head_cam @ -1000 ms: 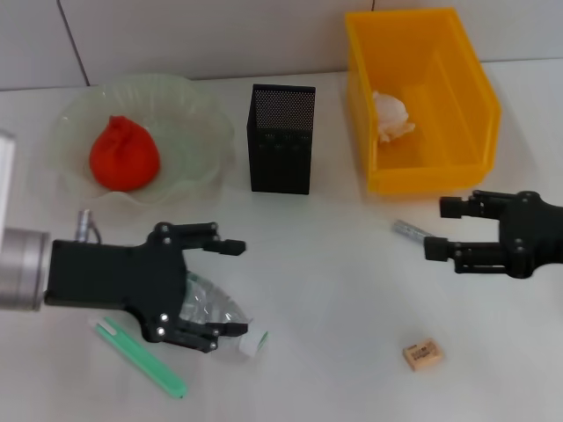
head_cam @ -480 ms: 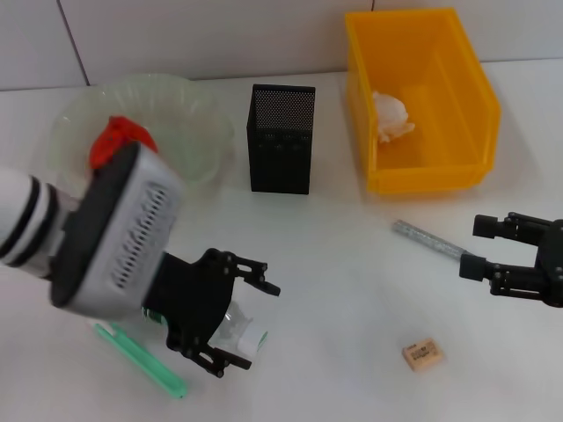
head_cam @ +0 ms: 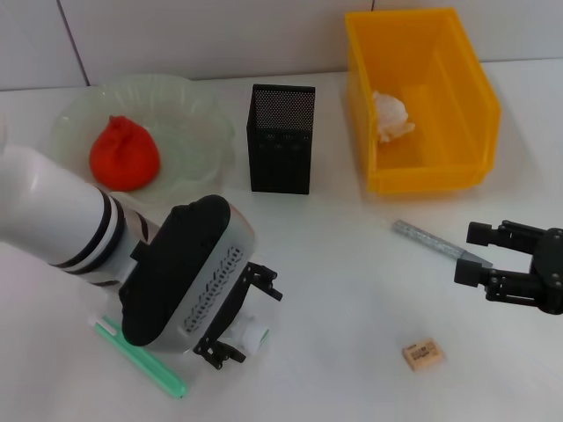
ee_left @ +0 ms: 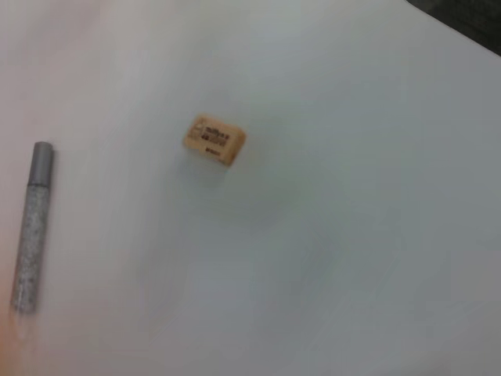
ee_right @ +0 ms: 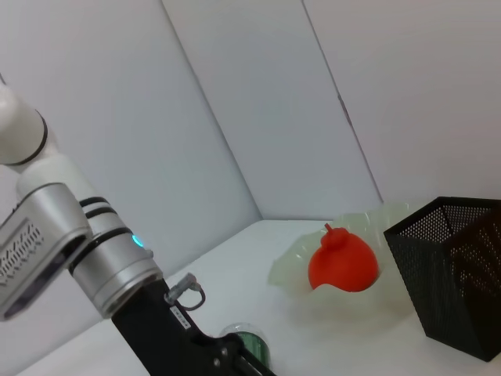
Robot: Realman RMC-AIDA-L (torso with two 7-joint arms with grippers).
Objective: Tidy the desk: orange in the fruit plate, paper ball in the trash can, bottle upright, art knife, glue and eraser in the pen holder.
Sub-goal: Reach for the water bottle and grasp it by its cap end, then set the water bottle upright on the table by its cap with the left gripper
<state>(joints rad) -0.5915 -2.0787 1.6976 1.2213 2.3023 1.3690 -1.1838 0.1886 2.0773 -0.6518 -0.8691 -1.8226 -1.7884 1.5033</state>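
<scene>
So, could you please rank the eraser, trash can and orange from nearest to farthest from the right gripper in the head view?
From the right gripper:
1. Eraser: on the table, toward the robot and to the gripper's left.
2. Trash can: at the back right.
3. Orange: far left, in the fruit plate.

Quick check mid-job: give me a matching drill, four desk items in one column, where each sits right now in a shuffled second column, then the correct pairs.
Items:
1. orange
2. paper ball
3. eraser
4. bottle

Places:
A. inside the trash can
B. under the left gripper, low at the desk's near-left side
C. in the fruit plate
D. loose on the desk, nearer the robot than the right gripper

Pairs: 1-C, 2-A, 3-D, 4-B
</scene>
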